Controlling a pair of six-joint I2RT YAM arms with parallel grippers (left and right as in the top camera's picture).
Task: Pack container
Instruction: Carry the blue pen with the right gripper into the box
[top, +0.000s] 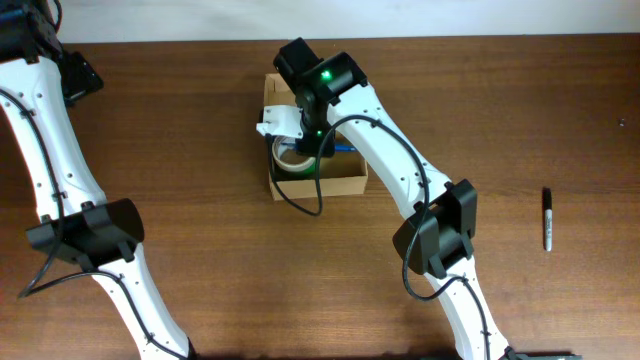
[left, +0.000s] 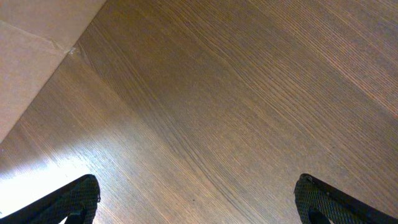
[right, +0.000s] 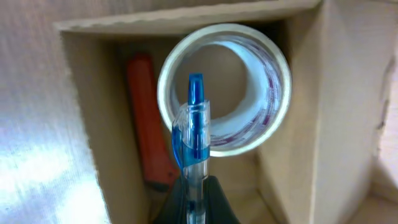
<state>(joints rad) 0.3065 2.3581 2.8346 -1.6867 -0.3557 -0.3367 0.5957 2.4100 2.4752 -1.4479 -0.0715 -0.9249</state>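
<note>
The cardboard container (top: 345, 185) sits on the tabletop (top: 500, 120) toward twelve o'clock, a tape roll (right: 273, 74) inside. The right jaws grip a blue pen (right: 194, 134) above it. The left jaws gape open at ten o'clock.

The left arm (top: 48, 150) and right arm (top: 395, 160) are smooth white shells with black joint housings (top: 85, 235). Thin black cables (top: 405, 145) run alongside — a green light (top: 325, 75) glows on the right wrist. The left gripper (left: 198, 199) has dark fingertips (left: 68, 199).

Occlusions, cut-offs
Right arm (top: 390, 150) covers most of the container (top: 345, 187) near the far edge; blue pen (right: 194, 143) lower end cropped, blurred.
</note>
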